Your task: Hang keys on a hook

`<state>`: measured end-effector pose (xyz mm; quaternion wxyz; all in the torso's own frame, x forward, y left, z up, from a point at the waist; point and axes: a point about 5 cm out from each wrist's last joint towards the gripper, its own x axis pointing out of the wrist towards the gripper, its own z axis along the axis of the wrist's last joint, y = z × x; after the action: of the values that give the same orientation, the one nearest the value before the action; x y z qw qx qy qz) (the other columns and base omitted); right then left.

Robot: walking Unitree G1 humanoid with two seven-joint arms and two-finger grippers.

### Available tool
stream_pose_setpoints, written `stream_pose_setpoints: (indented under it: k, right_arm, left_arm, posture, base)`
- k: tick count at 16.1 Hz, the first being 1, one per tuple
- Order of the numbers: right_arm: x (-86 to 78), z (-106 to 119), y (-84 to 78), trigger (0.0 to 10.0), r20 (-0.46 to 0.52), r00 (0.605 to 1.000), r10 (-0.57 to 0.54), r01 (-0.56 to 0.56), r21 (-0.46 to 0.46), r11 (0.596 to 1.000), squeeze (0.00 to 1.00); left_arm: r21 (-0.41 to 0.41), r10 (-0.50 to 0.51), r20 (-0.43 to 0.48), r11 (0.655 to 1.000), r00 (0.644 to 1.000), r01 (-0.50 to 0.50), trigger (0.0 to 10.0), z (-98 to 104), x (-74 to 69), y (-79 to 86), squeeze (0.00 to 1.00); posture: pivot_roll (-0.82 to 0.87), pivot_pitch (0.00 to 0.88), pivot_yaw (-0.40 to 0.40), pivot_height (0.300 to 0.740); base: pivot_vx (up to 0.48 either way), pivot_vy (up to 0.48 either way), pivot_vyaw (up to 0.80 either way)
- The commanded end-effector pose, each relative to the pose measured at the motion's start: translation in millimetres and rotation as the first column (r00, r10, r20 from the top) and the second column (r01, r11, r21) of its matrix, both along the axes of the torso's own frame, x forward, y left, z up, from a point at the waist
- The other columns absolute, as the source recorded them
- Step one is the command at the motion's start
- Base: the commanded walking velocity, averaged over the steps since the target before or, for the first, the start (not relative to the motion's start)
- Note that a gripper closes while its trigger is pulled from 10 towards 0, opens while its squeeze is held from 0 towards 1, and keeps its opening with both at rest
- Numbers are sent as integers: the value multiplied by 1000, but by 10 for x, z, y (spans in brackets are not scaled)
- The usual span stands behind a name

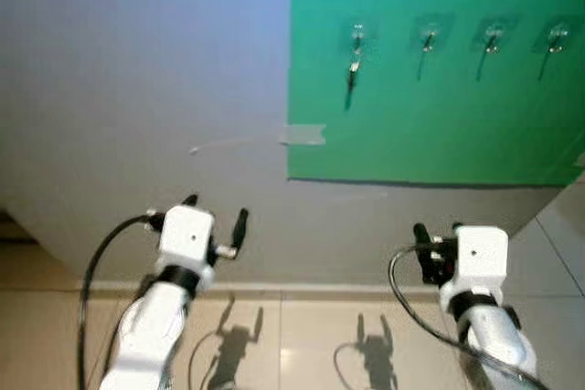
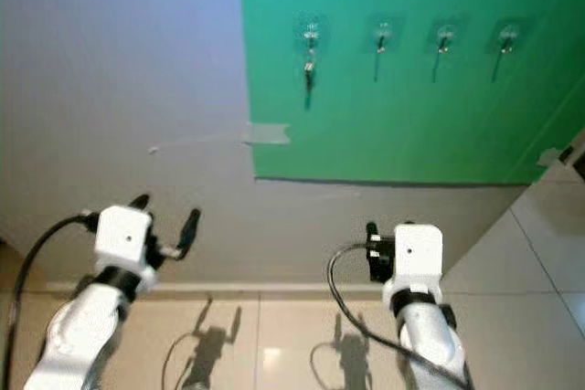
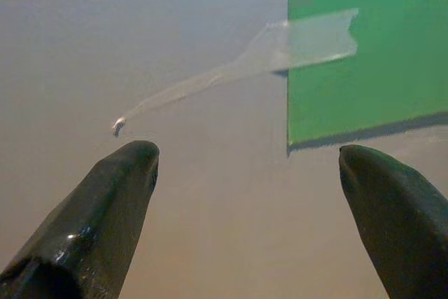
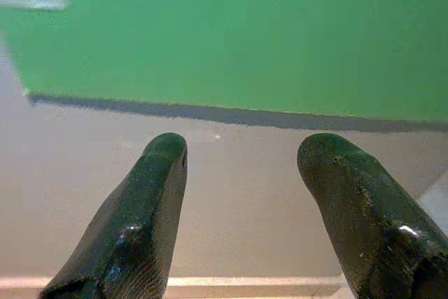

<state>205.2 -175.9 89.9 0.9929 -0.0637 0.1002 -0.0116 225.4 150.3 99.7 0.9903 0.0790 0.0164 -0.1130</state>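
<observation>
Keys (image 1: pixel 354 68) hang from the leftmost of four hooks (image 1: pixel 357 36) near the top edge of the green board (image 1: pixel 430 134); the other three hooks carry nothing. Left gripper (image 1: pixel 216 216) low before the grey wall, fingers (image 3: pixel 105 215) spread wide, nothing between them. Right gripper (image 4: pixel 241 166) below the board's bottom edge, fingers apart, also holding nothing. Tape strip (image 1: pixel 303 134) fixes the board's left edge.

Risks, as judged: the task looks done. Any upward reach could brush the keys off the shallow hook, or snag the tape and shift the board.
</observation>
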Motion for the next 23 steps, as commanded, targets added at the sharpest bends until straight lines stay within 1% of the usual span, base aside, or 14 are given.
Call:
stream_pose_setpoints:
  k: [1,2,4,7,10,13,16,18,21,23]
  right_arm:
    - [49,14,53,10000,18,998,52,-52,-4,999,0]
    - [79,24,50,10000,25,997,74,-74,-13,997,0]
    - [143,17,12,10000,27,996,85,-84,-22,996,0]
    - [171,-2,25,10000,24,997,77,-77,7,997,0]
    - [99,-57,68,10000,1,999,47,-47,47,998,0]
    - [53,-91,-3,10000,-5,1000,-14,14,60,998,0]
    - [46,-56,-100,10000,11,1000,-28,27,19,999,0]
    - [53,-55,-199,10000,13,998,-61,61,11,998,0]
    - [-12,-84,-158,10000,5,997,-72,72,29,997,0]
    - [-50,-102,-128,10000,1,997,-82,82,44,996,0]
  left_arm:
    - [11,19,-6,1000,1000,-18,10000,-25,3,41,0]
    - [9,30,4,1000,1000,-30,10000,-15,1,47,0]
    - [7,33,14,999,999,-33,10000,-7,12,26,0]
    - [1,34,15,999,999,-34,10000,-22,8,15,0]
    - [-10,70,-9,998,998,-70,10000,-85,-10,97,0]
    - [3,75,-3,997,997,-75,10000,-76,-3,144,0]
    - [23,64,4,998,998,-65,10000,-63,31,153,0]
    - [41,54,8,998,998,-55,10000,-66,51,160,0]
    - [37,44,20,998,999,-45,10000,-44,92,152,0]
    - [24,30,16,999,999,-31,10000,-56,87,128,0]
  posture:
    - [-106,14,-14,740]
    - [-103,12,-19,740]
    - [-82,3,-52,740]
    - [-69,2,-64,740]
    - [-66,1,-64,740]
    - [-67,3,-56,740]
    - [-74,0,-45,740]
    - [-78,0,-41,740]
    - [-84,0,-31,740]
    - [-86,3,-26,740]
  base:
    - [0,446,-406]
    - [0,446,-413]
    - [0,446,-406]
    - [0,445,-413]
    - [0,447,-710]
    - [0,442,-800]
    - [0,444,-800]
    - [0,444,-800]
    - [0,444,-800]
    - [0,0,-800]
